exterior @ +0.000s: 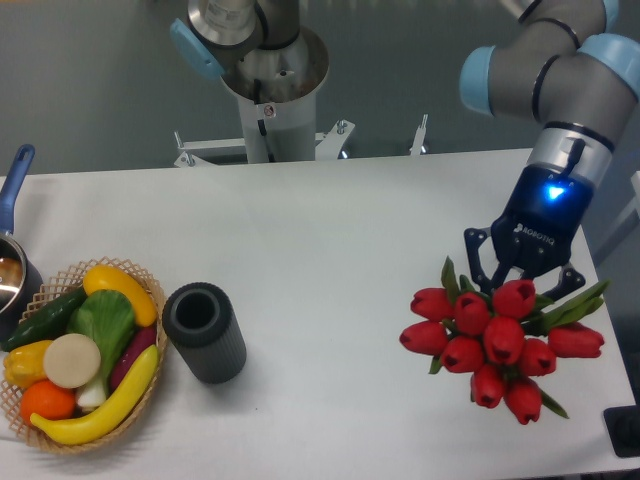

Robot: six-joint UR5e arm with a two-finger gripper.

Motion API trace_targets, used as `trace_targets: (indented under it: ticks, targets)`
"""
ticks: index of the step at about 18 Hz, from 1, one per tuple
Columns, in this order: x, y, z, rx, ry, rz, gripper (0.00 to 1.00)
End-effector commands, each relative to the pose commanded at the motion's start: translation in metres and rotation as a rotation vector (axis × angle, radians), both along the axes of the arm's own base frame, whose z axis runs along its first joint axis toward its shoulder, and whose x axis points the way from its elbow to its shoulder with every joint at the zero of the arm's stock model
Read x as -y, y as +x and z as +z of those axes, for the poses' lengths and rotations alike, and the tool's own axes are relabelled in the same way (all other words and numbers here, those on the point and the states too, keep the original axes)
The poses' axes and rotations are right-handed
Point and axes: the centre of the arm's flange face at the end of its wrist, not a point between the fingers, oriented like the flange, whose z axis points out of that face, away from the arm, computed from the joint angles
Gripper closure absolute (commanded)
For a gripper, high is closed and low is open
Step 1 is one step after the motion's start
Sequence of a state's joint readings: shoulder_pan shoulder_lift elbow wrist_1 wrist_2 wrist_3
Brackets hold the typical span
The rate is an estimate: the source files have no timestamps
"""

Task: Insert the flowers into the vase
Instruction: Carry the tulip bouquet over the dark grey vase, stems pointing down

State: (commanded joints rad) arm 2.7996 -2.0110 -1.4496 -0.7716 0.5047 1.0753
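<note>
The flowers (495, 345), a bunch of red tulip buds with green leaves, are at the right side of the table with the buds facing the camera and the stems hidden behind them. My gripper (522, 285) comes down from behind and is closed around the bunch just behind the buds. Its fingertips are hidden by the buds. The vase (205, 332), a dark grey ribbed cylinder with a round open mouth, stands at the left of the table, far from the gripper.
A wicker basket (140, 278) with toy vegetables and fruit sits just left of the vase. A blue-handled metal pot (12, 270) is at the left edge. A dark object (625, 430) sits at the front right corner. The robot base (270, 70) is at the back.
</note>
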Motion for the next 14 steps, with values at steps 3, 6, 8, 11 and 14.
trace_targets:
  ticks: [3, 6, 8, 11, 14]
  targets:
    - [-0.015, 0.013, -0.003, 0.01, 0.048, -0.058, 0.81]
    - [-0.022, 0.028, -0.009, 0.025, 0.152, -0.145, 0.81]
    - [-0.02, 0.046, -0.029, 0.027, 0.243, -0.215, 0.81]
    - [-0.007, 0.084, -0.051, 0.013, 0.407, -0.292, 0.81]
    - [-0.004, 0.109, -0.041, 0.029, 0.496, -0.323, 0.81]
